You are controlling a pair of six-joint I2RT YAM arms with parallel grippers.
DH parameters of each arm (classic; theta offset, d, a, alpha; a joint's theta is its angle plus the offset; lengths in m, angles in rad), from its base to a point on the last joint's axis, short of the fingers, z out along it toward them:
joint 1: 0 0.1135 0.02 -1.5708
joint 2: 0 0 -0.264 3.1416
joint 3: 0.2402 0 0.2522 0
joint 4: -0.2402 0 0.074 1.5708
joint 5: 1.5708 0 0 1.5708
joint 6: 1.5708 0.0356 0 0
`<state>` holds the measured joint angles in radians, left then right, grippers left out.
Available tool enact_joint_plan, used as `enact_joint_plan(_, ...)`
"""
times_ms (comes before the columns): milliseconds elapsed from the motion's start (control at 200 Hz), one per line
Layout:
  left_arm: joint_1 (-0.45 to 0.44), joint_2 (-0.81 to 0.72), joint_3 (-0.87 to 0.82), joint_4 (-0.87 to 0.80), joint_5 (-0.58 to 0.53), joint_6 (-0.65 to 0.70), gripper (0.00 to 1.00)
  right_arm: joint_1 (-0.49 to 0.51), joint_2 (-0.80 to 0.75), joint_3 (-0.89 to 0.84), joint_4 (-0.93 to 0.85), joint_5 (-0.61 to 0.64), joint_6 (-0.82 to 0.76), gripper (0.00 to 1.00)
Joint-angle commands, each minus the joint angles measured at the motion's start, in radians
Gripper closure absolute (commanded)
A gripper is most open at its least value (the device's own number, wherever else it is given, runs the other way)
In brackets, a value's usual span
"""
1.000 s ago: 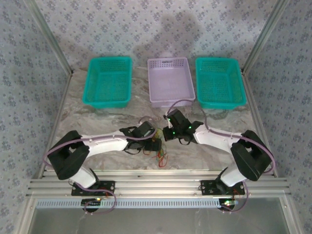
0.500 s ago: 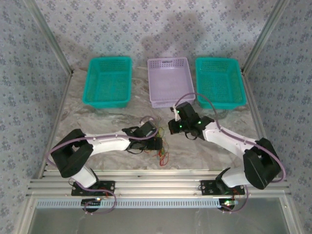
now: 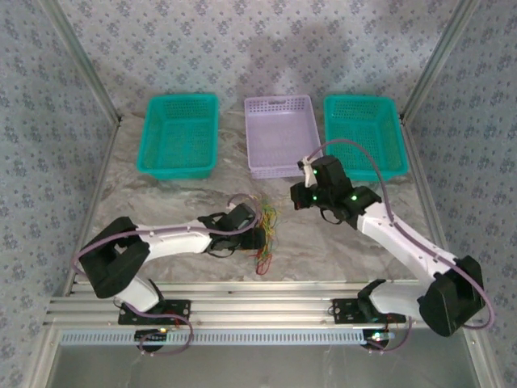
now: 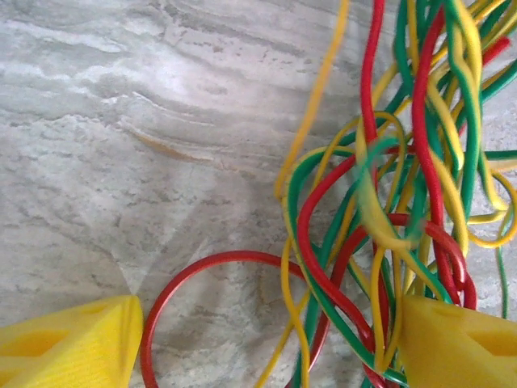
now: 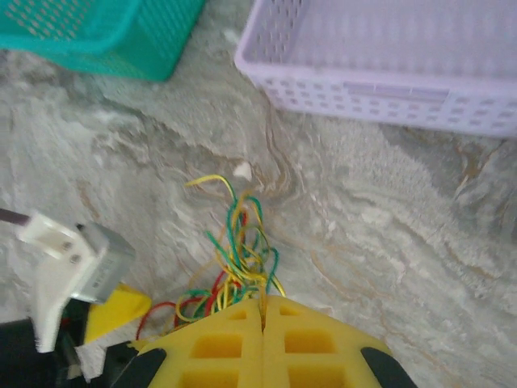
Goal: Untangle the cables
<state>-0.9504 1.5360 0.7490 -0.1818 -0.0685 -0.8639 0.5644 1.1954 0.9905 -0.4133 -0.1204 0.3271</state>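
Cables (image 4: 380, 210) run toward one o'clock from inside the wide left hand (image 4: 266, 323); the closed right hand (image 5: 262, 305) sits farther off.

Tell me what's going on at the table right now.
The left arm is working on the cables, a red, green and yellow tangle lying on the marble table. The left gripper is down over the tangle with its jaws open and strands lying between them. The right gripper is shut. It is raised clear of the tangle.
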Motion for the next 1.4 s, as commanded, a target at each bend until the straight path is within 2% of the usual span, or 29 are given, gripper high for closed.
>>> enact_joint_plan(0, -0.005, -0.019, -0.019, -0.040, -0.019, 0.024, 0.20, -0.012, -0.047, 0.087, -0.038, -0.005, -0.014, 1.00)
enact_joint_plan(95, -0.005, -0.018, -0.029, -0.035, -0.020, 0.024, 0.20, -0.011, -0.062, 0.121, -0.053, -0.022, -0.005, 1.00)
enact_joint_plan(375, -0.004, -0.015, -0.046, -0.022, -0.026, 0.026, 0.33, -0.013, -0.121, 0.245, -0.121, -0.042, 0.002, 1.00)
enact_joint_plan(560, -0.004, -0.004, -0.046, -0.009, -0.023, 0.026, 0.48, -0.015, -0.125, 0.333, -0.169, -0.050, -0.009, 1.00)
enact_joint_plan(829, -0.002, 0.027, -0.052, 0.005, -0.019, 0.020, 0.49, -0.036, -0.121, 0.446, -0.228, -0.082, -0.002, 1.00)
enact_joint_plan(999, 0.004, 0.027, -0.062, 0.010, -0.017, 0.027, 0.58, -0.046, -0.117, 0.535, -0.262, -0.094, 0.004, 1.00)
enact_joint_plan(1274, 0.030, -0.022, -0.072, -0.016, -0.029, 0.047, 0.65, -0.050, -0.122, 0.586, -0.292, -0.082, 0.006, 1.00)
enact_joint_plan(1334, 0.041, -0.045, -0.078, -0.023, -0.029, 0.057, 0.68, -0.054, -0.123, 0.593, -0.314, -0.062, -0.008, 1.00)
enact_joint_plan(1399, 0.054, -0.074, -0.084, -0.033, -0.028, 0.065, 0.77, -0.060, -0.129, 0.596, -0.327, -0.039, -0.019, 1.00)
